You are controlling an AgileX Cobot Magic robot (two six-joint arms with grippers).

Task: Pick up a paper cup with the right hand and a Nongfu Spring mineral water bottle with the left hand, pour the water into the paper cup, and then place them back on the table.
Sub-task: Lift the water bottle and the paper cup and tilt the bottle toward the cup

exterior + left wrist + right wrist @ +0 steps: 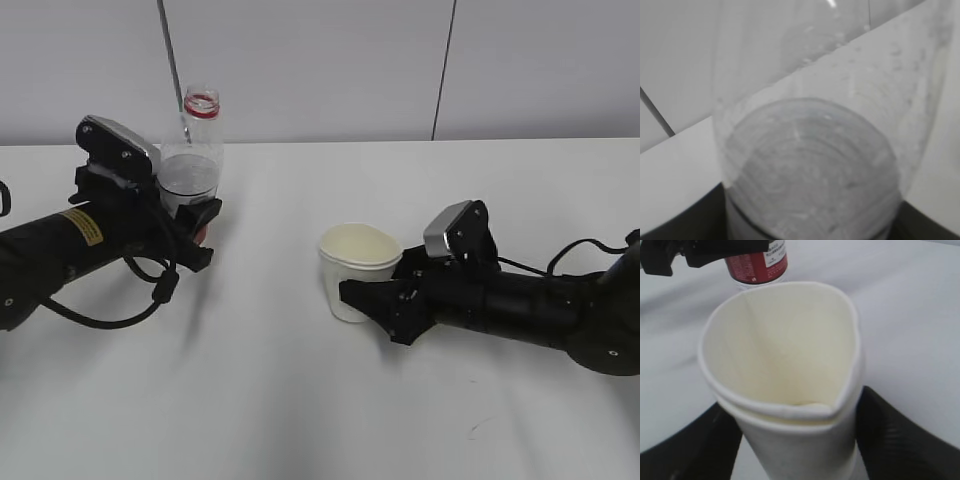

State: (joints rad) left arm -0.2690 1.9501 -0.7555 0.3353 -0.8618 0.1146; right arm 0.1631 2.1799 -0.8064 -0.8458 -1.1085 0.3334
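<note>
The Nongfu Spring mineral water bottle (192,160) stands upright at the left, capless, with a red ring at its neck and water (810,170) in its lower part. My left gripper (190,225) is shut on the bottle's lower body, over the red label. In the left wrist view the bottle (830,100) fills the frame between the dark fingers (685,222). The paper cup (357,268) sits mid-table. My right gripper (368,298) is shut on it, and the squeeze bends its rim. In the right wrist view the cup (785,355) looks empty between the fingers (895,437), and the bottle's label (757,260) shows behind.
The white table (300,410) spreads between and in front of the arms, with a small dark scuff (478,427) at the front right. A grey panelled wall (330,60) rises behind the table's back edge. The left arm's black cable (120,318) loops over the table.
</note>
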